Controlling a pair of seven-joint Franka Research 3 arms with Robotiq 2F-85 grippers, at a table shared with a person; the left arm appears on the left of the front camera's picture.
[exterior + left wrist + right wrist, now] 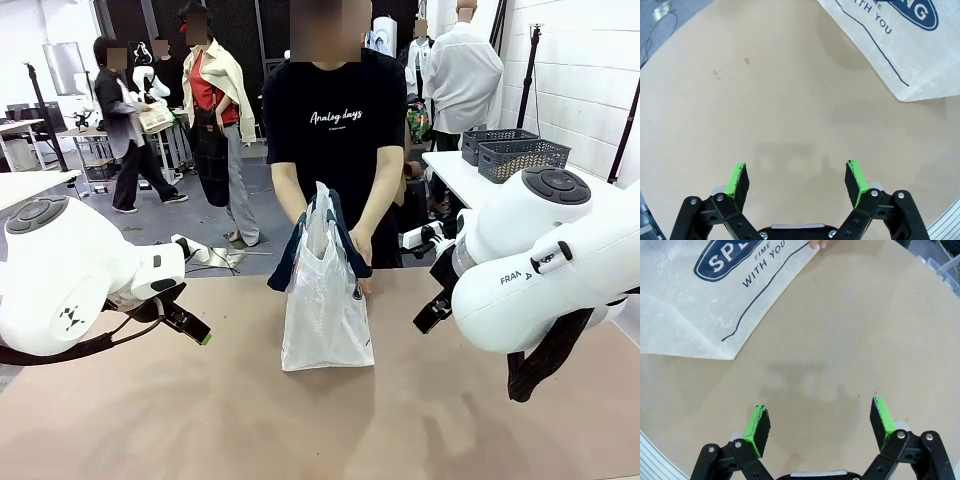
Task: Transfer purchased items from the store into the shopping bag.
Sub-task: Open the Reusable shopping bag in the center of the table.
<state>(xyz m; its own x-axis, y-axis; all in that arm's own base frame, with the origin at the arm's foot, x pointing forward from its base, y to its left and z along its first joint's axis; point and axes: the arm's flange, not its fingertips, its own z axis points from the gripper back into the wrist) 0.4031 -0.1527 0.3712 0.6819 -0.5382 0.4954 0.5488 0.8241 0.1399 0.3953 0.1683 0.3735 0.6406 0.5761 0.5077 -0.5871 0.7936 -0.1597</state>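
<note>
Bag seemingly well beyond fingers.

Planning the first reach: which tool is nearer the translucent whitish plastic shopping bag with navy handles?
Right, slightly. The right tool hangs open beside the right edge of the whitish plastic shopping bag; the left tool, also open, hangs farther off its left edge.
</note>
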